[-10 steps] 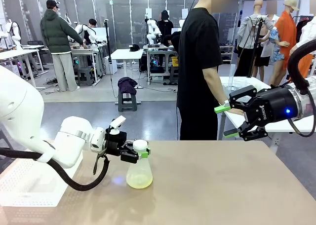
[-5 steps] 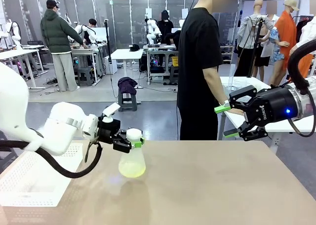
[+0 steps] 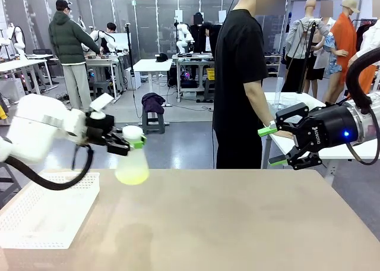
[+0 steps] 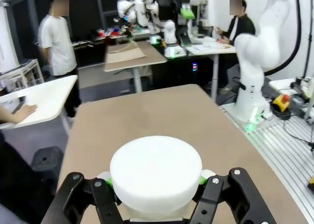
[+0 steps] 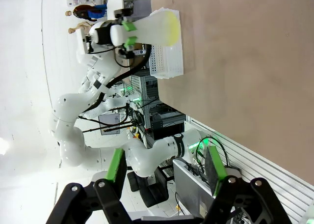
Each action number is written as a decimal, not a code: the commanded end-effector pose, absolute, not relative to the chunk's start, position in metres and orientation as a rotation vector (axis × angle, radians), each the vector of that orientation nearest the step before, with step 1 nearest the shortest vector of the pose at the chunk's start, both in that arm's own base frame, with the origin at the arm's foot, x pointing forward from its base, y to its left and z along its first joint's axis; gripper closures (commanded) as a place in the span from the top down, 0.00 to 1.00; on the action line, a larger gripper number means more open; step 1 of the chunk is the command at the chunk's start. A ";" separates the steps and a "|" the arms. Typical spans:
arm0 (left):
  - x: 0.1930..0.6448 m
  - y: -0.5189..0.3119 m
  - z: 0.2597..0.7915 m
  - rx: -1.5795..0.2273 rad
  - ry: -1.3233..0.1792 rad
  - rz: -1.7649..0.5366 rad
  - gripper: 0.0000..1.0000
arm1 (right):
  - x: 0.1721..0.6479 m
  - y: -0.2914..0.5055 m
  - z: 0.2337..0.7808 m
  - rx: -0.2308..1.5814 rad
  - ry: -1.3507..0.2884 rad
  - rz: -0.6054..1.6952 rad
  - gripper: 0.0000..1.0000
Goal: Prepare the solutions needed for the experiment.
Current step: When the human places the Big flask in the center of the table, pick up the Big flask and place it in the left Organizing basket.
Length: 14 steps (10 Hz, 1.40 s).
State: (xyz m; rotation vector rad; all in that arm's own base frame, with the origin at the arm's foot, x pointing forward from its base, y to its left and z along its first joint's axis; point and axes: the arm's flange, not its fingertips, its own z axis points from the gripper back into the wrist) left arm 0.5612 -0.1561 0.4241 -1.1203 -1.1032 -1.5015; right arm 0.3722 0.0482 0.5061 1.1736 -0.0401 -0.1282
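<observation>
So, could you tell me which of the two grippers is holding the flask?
The left gripper: its pads clamp the neck of the flask of yellow-green liquid above the table, while the right gripper hangs open and empty.

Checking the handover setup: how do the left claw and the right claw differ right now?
The left claw is shut on the conical flask by its neck, lifted off the table; the right claw is open and holds nothing. The left is above the table's left edge; the right hangs beyond its far right corner. Both point sideways.
</observation>
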 end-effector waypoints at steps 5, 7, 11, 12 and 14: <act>0.515 0.025 0.462 -0.806 -1.271 -1.259 0.00 | 0.372 0.049 0.507 1.184 -0.042 -0.121 0.81; 0.497 0.076 0.452 -0.770 -1.299 -1.179 0.00 | 0.372 0.049 0.507 1.184 -0.042 -0.121 0.81; 0.483 0.115 0.408 -0.822 -1.355 -1.183 0.00 | 0.372 0.049 0.507 1.184 -0.042 -0.121 0.81; 0.479 0.118 0.395 -0.835 -1.356 -1.186 0.00 | 0.372 0.049 0.507 1.184 -0.042 -0.121 0.81; 0.477 0.120 0.370 -0.887 -1.348 -1.156 0.00 | 0.372 0.049 0.507 1.184 -0.042 -0.121 0.81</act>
